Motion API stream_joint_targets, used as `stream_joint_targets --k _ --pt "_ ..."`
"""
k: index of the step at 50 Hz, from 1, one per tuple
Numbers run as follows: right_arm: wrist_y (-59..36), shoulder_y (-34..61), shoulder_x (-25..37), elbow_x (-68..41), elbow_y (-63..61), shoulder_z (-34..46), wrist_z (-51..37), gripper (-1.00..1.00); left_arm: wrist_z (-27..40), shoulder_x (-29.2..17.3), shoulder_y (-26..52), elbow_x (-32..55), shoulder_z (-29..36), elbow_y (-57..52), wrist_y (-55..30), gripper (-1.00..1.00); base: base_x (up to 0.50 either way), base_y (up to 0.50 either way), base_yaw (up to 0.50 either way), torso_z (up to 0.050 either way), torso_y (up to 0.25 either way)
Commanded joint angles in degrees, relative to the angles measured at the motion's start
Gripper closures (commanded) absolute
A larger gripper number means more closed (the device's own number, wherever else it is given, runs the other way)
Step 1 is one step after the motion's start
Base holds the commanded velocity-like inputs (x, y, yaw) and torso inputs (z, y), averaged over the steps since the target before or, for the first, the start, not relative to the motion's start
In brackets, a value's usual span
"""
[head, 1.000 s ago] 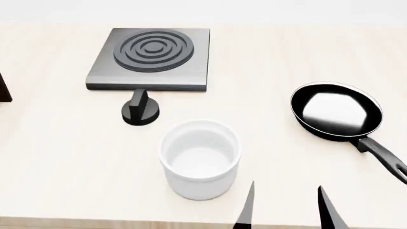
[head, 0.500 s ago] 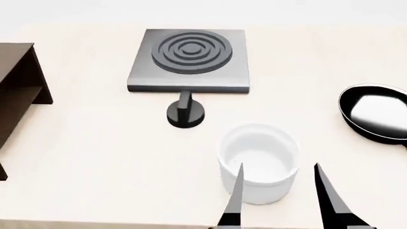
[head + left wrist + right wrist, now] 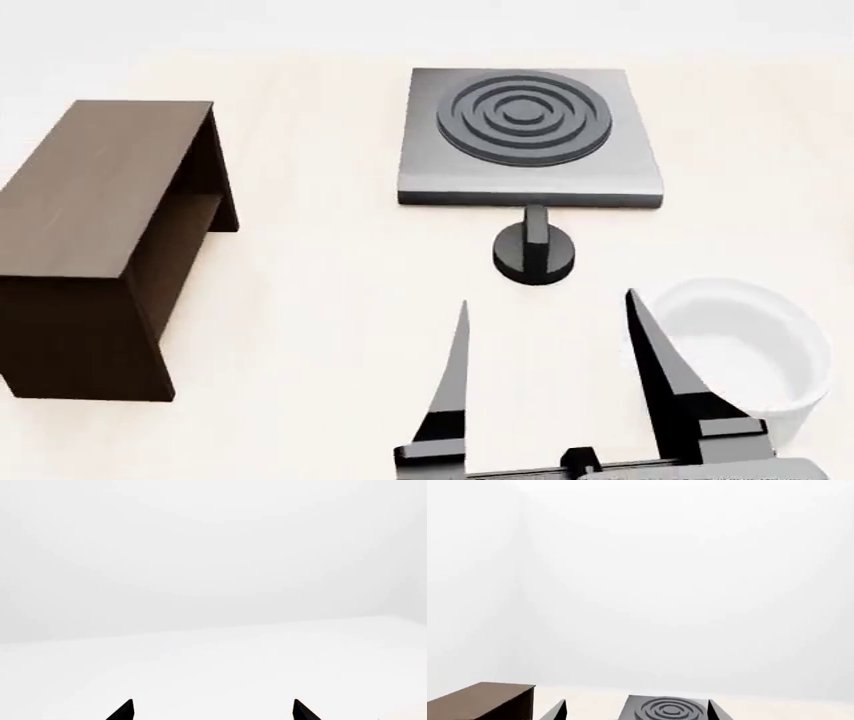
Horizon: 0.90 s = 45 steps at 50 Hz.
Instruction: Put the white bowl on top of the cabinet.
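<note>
White bowl (image 3: 741, 350) near surface's (image 3: 320, 300) front edge, ungripped. Right pincer (image 3: 547, 375) open, offset beside bowl: finger could clip wall, tip it. Left pincer (image 3: 212, 711) open, idle. Cabinet (image 3: 100, 215) far.

The cabinet (image 3: 100, 215) stands left, the stove plate (image 3: 530, 135) behind centre, the white bowl (image 3: 745, 345) front right.

counter (image 3: 307, 300): pale cream wood, smooth | walls (image 3: 694, 580): plain white, a faint corner line on one side | light: soft and even, small shadows under things
</note>
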<state>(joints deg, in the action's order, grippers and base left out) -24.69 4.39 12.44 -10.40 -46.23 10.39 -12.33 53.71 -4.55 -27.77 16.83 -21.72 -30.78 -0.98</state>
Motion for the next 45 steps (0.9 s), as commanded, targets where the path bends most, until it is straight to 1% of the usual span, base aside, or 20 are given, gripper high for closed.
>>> stream_joint_targets --k 1,10,17,20,29,37,45 --pt "-2.9 1.2 1.0 -2.0 -2.1 1.0 -1.2 -1.00 2.1 -1.4 -0.2 3.1 0.4 0.9 2.5 -1.00 0.07 0.50 0.00 0.000 0.000" --pt "-4.2 1.7 1.0 -2.9 -3.4 1.0 -1.8 -1.00 2.4 -1.8 -0.2 3.5 0.8 1.3 2.8 -1.00 0.07 0.50 0.00 0.000 0.000" --pt "-2.9 0.8 0.9 -3.8 -3.5 0.5 -1.9 -1.00 2.8 -2.1 -0.4 3.7 1.0 1.2 3.0 -1.00 0.07 0.49 0.00 0.000 0.000" --pt "-2.9 0.5 0.0 -6.6 -2.9 -1.3 -1.9 -1.00 2.9 -2.2 -0.5 3.8 1.1 1.2 3.1 -1.00 0.02 0.06 0.00 0.000 0.000" --pt "-3.3 0.8 0.1 -7.6 -3.2 -1.4 -2.3 -1.00 3.0 -2.6 -0.4 4.1 1.5 1.6 3.5 -1.00 0.00 0.00 0.00 0.000 0.000" --pt "-1.3 0.1 0.4 -7.6 -3.6 -1.3 -2.1 -1.00 3.1 -2.8 -0.5 4.4 1.8 1.9 4.0 -1.00 0.01 0.00 0.00 0.000 0.000" --pt "-0.5 -0.3 0.6 -7.6 -3.5 -1.1 -2.4 -1.00 3.3 -3.1 -0.5 4.5 2.1 2.2 4.3 -1.00 0.45 0.00 0.00 0.000 0.000"
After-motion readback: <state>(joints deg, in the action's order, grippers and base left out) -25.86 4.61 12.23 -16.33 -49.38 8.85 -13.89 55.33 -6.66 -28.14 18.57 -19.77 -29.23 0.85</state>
